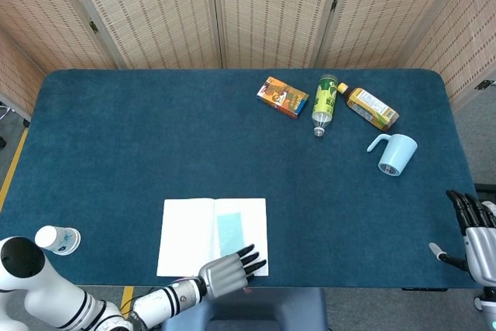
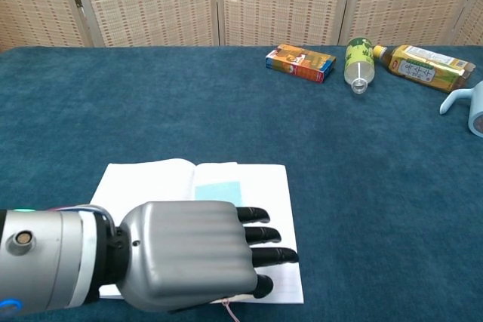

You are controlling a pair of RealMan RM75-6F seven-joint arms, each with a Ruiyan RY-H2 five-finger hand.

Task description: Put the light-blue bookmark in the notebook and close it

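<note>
The notebook [image 1: 213, 237] lies open near the front edge of the table [image 1: 155, 137], left of centre, and the light-blue bookmark [image 1: 230, 232] already rests flat on its right-hand page beside the spine, so what remains, as I judge it, is setting it straight and then the closing. The left hand [image 2: 198, 254] sits over the front right corner of the notebook with its fingers stretched out side by side and the lower end of the bookmark held in the hand — its string pokes out from beneath the palm in the chest view. To close the book well, the fingertips should slip under the outer edge of the right-hand page and cover, lift it in an arc toward the spine and lay it over the left page without dragging the bookmark out (a flat push would only slide the whole notebook along the cloth). The right hand [image 1: 478, 236] waits at the front right corner of the table, fingers apart and empty. Well apart, toward the back right, lie a snack box [image 1: 283, 97], a green-labelled bottle [image 1: 325, 104], a yellow-labelled bottle [image 1: 371, 108] and a light-blue mug [image 1: 392, 153] on its side; none stands in the way.
</note>
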